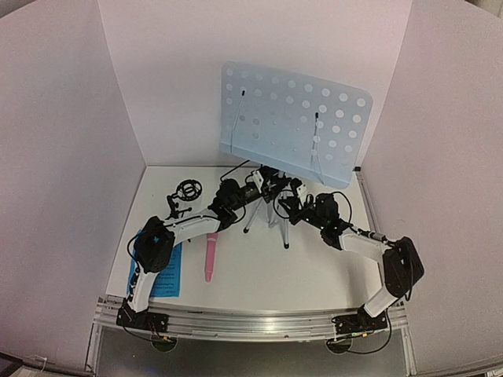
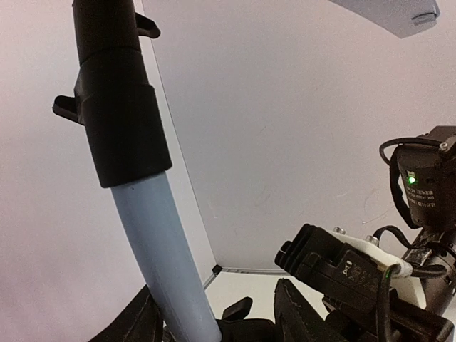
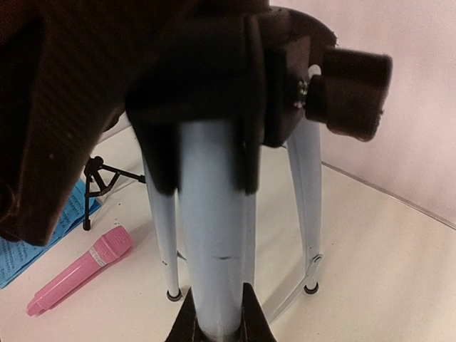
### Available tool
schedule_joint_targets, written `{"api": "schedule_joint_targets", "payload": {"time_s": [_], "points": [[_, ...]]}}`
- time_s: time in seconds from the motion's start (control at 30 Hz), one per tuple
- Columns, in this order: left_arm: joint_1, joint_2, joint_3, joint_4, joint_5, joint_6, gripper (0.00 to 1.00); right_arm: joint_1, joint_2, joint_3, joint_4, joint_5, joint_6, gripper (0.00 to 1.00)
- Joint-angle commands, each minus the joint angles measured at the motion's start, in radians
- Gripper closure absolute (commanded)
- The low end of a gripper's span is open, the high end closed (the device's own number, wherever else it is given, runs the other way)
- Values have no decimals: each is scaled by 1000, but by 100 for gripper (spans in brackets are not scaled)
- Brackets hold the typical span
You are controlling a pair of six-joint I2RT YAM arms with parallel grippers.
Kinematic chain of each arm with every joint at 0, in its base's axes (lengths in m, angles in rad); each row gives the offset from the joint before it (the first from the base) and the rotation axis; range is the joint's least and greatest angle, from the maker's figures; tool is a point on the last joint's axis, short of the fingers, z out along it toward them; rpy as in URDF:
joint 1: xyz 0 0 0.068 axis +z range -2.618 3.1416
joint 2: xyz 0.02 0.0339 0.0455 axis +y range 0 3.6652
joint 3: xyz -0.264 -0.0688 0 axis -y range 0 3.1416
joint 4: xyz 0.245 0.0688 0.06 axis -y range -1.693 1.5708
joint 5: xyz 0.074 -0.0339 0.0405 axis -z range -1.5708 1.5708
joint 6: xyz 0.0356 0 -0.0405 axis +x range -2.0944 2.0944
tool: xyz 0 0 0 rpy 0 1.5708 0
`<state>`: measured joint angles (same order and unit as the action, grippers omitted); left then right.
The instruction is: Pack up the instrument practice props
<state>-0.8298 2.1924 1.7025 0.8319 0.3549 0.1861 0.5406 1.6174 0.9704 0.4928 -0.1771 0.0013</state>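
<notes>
Barely started, nothing put away. Clamping the pole of the upright music stand (image 1: pixel 295 118) at far centre with right gripper (image 3: pixel 217 313); straddling it with left gripper (image 2: pixel 217 319), jaws apart. Left to pack: pink microphone (image 1: pixel 211 255), mic stand (image 1: pixel 187 192), blue pages (image 1: pixel 169 271), all left.

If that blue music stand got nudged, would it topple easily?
Probably. The stand has a wide perforated panel high above thin, closely set legs, so it looks top-heavy and apt to tip. It seems rigid and fairly light, so it would likely go over in one piece rather than flex.
</notes>
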Motion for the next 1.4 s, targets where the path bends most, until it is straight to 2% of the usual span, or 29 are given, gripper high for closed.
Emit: {"api": "schedule_joint_targets", "payload": {"time_s": [0.0, 0.1, 0.43, 0.77, 1.0, 1.2, 1.37], "points": [[-29, -102, -23, 113, 84, 92, 49, -22, 6, 95, 110, 90, 63, 100], [-29, -102, 10, 124, 56, 45, 53, -22, 15, 100, 111, 72, 69, 100], [-29, -104, 102, 128, -74, -15, 57, -21, 11, 95, 101, 68, 62, 100], [-29, -63, 200, -44, -115, -71, 60, -3, 8, 116, 62, 86, 8, 100], [-30, -80, 175, -140, -181, -74, 57, 17, 6, 141, 31, 102, -76, 100], [-35, -122, 92, -89, -333, -73, 53, 29, 9, 141, 30, 99, -89, 100], [-45, -119, 88, -99, -438, -114, 52, 54, 22, 140, 31, 124, -96, 100]]}}
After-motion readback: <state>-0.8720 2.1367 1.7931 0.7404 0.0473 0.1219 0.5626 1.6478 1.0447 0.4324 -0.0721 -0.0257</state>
